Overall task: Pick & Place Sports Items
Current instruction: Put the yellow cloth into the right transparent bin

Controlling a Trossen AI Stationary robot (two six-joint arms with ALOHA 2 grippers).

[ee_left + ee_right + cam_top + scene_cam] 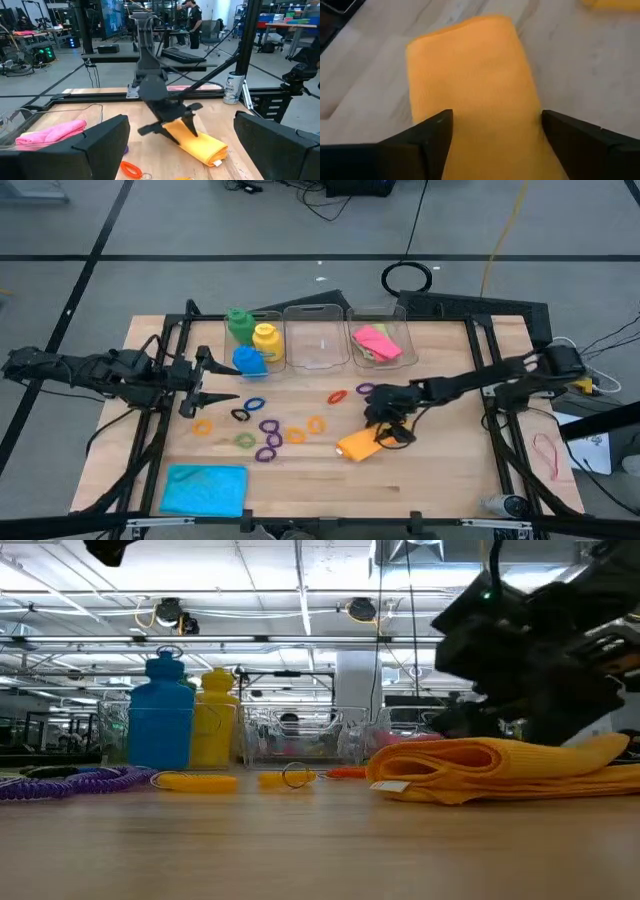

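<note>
The step in hand looks like the pick of the orange cloth (358,445), which lies folded on the tabletop (440,480) toward its right half, short of the front edge. The right tool (492,125) is over it with its fingers spread — one on each side of the fold, not closed on it. In the low view the cloth still rests flat on the wood, so I judge it not yet lifted.

The pink cloth (377,341) already sits in the clear bin (404,332) at the back edge, which suggests that bin as the likely goal. The next move calls for lowering until the fingers straddle the fold, closing firmly, then lifting clear of the nearby rings (270,435).

The left tool (205,385) waits released near the left edge, beside the blue bottle (249,360).
</note>
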